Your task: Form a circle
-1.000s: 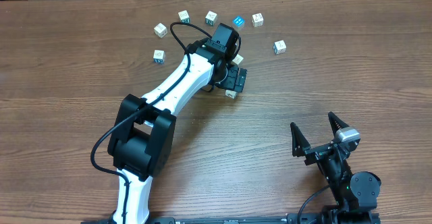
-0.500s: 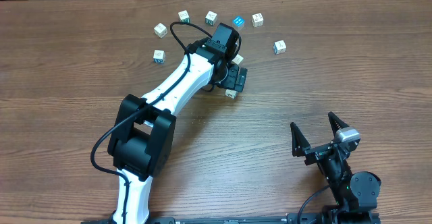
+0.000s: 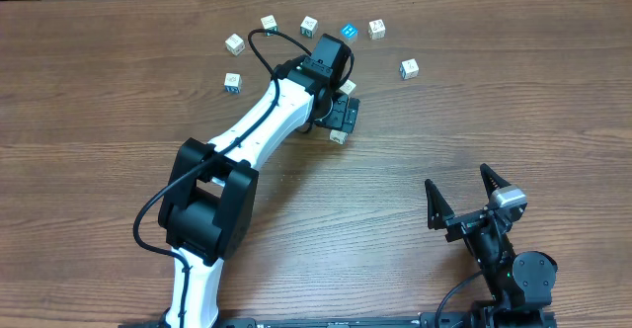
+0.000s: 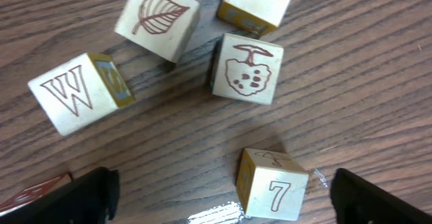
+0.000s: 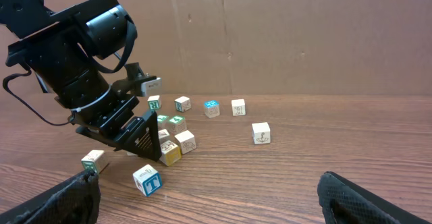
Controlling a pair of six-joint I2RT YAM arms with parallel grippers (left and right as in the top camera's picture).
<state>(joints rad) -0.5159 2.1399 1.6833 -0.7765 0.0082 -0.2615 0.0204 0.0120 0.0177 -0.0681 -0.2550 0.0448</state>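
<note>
Okay, overhead: I am seeing circle [image 3: 309,25] lying as loose, unclosed arc of cubes at far side of table [image 3: 99,101]. Left arm [image 3: 267,121] is reaching inside arc and hiding some cubes. Left gripper [image 3: 341,117] is hovering there. Right gripper [image 3: 464,202] is sitting well apart, jaws spread, empty.
Left wrist: fingers [image 4: 74,197] are standing wide, gripping nothing. "7" cube [image 4: 273,183] is lying between them, W cube [image 4: 77,92] beyond.
Right wrist: left arm is blocking part of cluster. T cube [image 5: 147,180] is lying nearest.

The left arm [image 3: 259,130] is wearing white shells between black joints, with a black cable [image 3: 253,40] looping along it. The right hand [image 3: 456,177] is showing black triangular fingers [image 3: 434,205] and a grey cap [image 3: 509,198].
</note>
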